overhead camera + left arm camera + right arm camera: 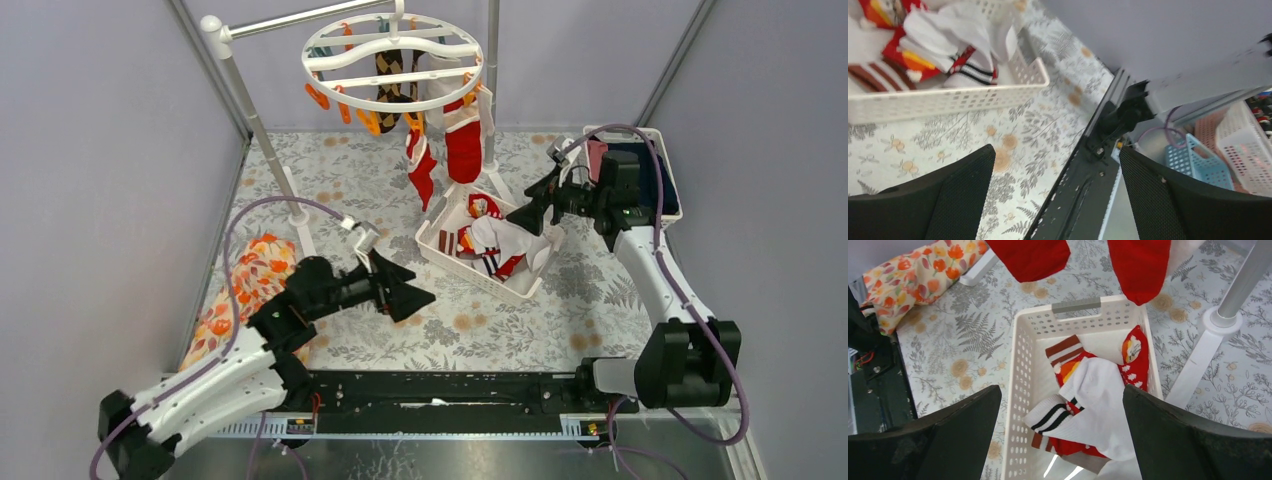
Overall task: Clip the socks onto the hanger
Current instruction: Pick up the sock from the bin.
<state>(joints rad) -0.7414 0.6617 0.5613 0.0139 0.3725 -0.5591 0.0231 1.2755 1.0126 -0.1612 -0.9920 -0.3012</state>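
Observation:
The round white hanger [395, 55] hangs at the back with orange and teal clips. An argyle sock [397, 72] and two red-and-white socks [462, 140] are clipped to it; their red toes [1140, 265] dangle over the basket. More socks [495, 245] lie in the white basket [437, 255]: a white one with black stripes [1098, 400] on top of red patterned ones [953, 40]. My right gripper [522, 205] [1062, 388] hovers open above this pile. Left of the basket, high over the table, my left gripper [412, 287] [1055, 150] is open and empty.
An orange floral cloth [250, 285] [918, 275] lies at the left. The grey pole [255, 120] rises from a white foot [1220, 320] behind the basket. A second white basket [668, 185] with navy and pink clothes stands at the right. The black base rail [1088, 190] runs along the near edge.

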